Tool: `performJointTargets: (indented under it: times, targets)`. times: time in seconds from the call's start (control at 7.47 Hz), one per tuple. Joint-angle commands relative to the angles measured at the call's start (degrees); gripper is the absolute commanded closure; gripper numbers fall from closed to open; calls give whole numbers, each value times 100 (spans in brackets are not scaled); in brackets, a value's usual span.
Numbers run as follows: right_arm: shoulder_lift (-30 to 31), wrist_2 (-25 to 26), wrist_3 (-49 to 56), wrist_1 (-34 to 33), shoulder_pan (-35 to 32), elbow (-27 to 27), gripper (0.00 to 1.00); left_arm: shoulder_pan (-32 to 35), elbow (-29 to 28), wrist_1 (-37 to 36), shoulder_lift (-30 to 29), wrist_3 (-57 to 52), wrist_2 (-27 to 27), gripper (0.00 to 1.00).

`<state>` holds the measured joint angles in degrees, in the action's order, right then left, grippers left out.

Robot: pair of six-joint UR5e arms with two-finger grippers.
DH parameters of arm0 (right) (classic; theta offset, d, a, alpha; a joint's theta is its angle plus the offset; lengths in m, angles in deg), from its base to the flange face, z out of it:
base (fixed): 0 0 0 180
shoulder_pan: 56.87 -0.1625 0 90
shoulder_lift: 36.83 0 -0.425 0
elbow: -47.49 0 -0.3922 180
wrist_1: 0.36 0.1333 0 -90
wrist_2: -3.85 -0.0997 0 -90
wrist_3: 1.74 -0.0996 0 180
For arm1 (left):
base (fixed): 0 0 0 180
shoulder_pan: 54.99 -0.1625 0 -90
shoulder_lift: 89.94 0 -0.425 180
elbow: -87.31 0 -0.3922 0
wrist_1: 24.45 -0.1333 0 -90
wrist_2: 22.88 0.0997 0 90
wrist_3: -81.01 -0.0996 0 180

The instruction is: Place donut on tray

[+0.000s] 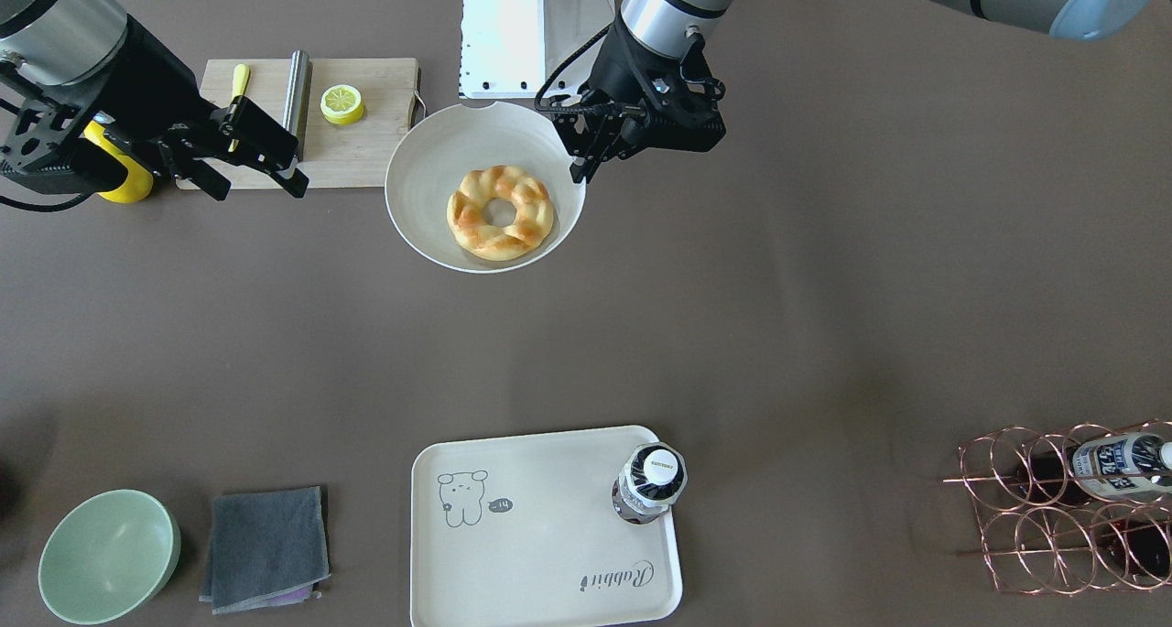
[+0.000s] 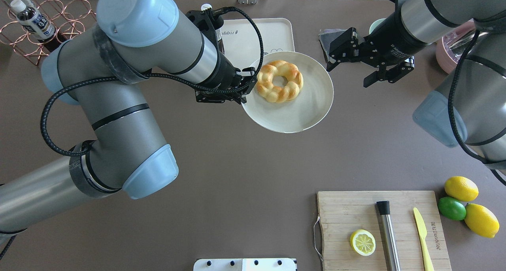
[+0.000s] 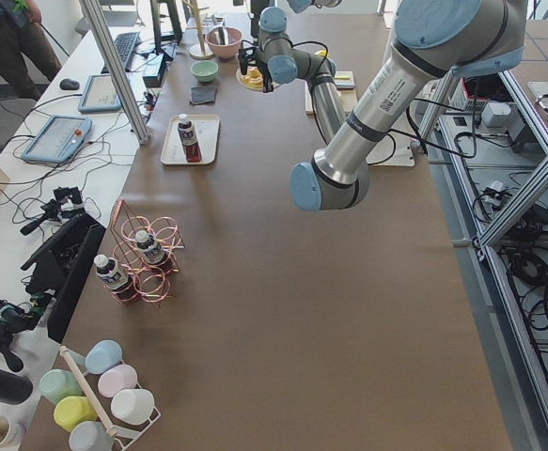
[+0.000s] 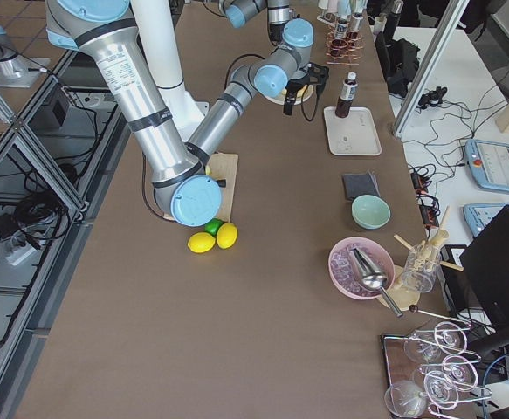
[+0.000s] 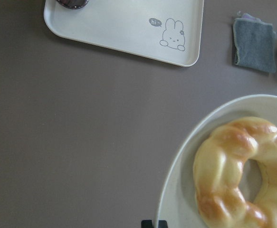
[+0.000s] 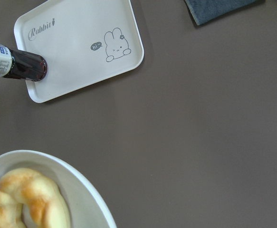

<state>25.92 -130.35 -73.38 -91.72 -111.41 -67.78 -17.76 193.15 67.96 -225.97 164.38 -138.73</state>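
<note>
The golden twisted donut [image 1: 467, 215] lies in a white round bowl [image 1: 421, 178]. My left gripper [image 1: 580, 165] is shut on the bowl's rim and holds the bowl above the table; the left wrist view shows the fingertips [image 5: 153, 223] together at the rim beside the donut [image 5: 219, 166]. The cream tray [image 1: 540, 554] with a grey cartoon drawing and "Rabbit" script lies on the table's far side, a dark bottle [image 1: 650, 481] standing on it. My right gripper [image 2: 352, 71] is open and empty, in the air to the right of the bowl [image 2: 308, 108].
A wooden cutting board [image 1: 357, 151] with a lemon half [image 1: 341, 103], a knife and a steel rod lies near the robot. Lemons and a lime [image 2: 460, 201] lie beside it. A green bowl [image 1: 108, 554], a grey cloth [image 1: 265, 546] and a copper bottle rack [image 1: 1071, 508] flank the tray.
</note>
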Motion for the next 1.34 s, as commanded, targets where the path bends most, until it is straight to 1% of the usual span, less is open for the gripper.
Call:
performJointTargets:
  times: [0.0,0.13,0.27,0.4,0.54,0.67,0.8,0.94,1.07,1.21]
  targets:
    - [-61,139,-113,4,232,-4,5,-85,-63,-4,-108,39,63,100]
    - [-61,140,-165,4,259,-22,14,-85,-64,-4,-108,39,124,100]
    - [-61,140,-209,4,276,-30,36,-85,-64,-4,-142,39,133,100]
    - [-61,131,-210,4,277,-39,61,-76,-55,-4,-134,39,133,100]
    - [-61,131,-210,4,277,-48,73,-76,-55,-4,-134,39,133,100]
    - [-61,140,-210,4,294,-48,77,-76,-46,-4,-143,39,133,100]
    - [-61,140,-210,4,294,-48,89,-76,-37,5,-134,39,133,100]
    - [-61,131,-210,4,294,-65,100,-76,-37,5,-143,39,133,100]
    - [-52,105,-210,-4,294,-109,100,-76,-29,5,-143,47,133,100]
    - [-52,96,-218,-4,294,-144,100,-85,-28,5,-117,39,142,3]
